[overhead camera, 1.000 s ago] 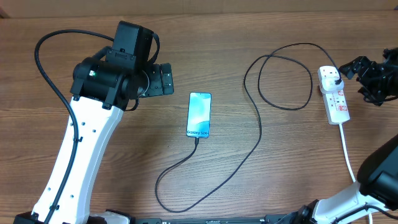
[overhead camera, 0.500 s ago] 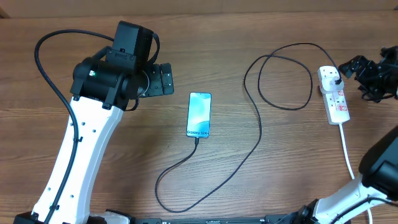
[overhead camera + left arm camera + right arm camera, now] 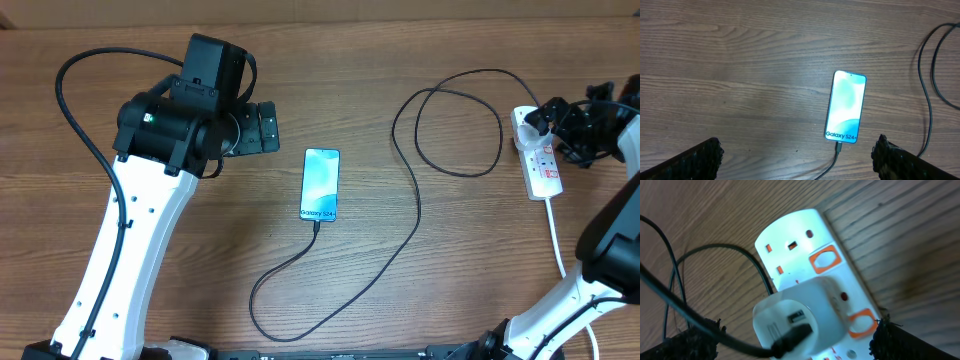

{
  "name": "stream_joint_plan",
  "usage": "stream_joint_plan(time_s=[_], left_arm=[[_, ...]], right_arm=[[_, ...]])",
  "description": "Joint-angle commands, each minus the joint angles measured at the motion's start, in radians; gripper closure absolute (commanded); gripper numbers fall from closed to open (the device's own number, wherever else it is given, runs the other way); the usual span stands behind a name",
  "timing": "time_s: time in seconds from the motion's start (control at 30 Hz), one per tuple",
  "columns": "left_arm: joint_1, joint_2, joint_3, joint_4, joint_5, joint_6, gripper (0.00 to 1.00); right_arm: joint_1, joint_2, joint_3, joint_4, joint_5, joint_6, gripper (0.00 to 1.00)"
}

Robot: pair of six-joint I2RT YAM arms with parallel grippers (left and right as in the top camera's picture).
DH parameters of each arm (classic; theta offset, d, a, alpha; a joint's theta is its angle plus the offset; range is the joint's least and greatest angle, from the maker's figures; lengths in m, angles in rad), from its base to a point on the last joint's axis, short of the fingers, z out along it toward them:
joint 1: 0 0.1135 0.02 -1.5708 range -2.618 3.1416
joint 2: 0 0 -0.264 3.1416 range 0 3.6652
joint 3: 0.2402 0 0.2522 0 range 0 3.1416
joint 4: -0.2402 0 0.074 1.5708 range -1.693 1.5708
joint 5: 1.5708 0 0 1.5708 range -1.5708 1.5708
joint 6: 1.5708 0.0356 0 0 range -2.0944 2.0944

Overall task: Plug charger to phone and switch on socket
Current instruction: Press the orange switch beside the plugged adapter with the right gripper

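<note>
The right end effector (image 3: 557, 130), fingers spread, has slid in from 3 o'clock over the socket (image 3: 546, 175), likely for its switch. The charger (image 3: 415, 220) already sits in the phone (image 3: 320, 184), at the centre of the surface (image 3: 480, 300). The left end effector (image 3: 797, 157) is spread and empty.

Overhead, the right end effector (image 3: 556, 128) covers the far end of the power strip (image 3: 545, 175), and the switches on it are way too tiny to read. The right wrist cam chops the strip off at the bottom edge, and the charger (image 3: 795, 315) block hides the outlet under it.
</note>
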Motion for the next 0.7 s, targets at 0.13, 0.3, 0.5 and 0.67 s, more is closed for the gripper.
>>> stream_joint_plan(time_s=[0.13,0.3,0.5,0.67], left_arm=[[0.006,-0.004,0.020,-0.002,-0.013,0.022,0.01],[0.006,-0.004,0.020,-0.002,-0.013,0.022,0.01],[0.006,-0.004,0.020,-0.002,-0.013,0.022,0.01],[0.005,-0.004,0.020,-0.002,-0.013,0.022,0.01]], right_arm=[[0.031,0.035,0.014,0.007,0.002,-0.005,0.00],[0.031,0.035,0.014,-0.002,0.046,-0.006,0.00],[0.031,0.035,0.014,-0.018,0.041,-0.005,0.00],[0.032,0.035,0.014,-0.011,0.040,-0.005,0.00]])
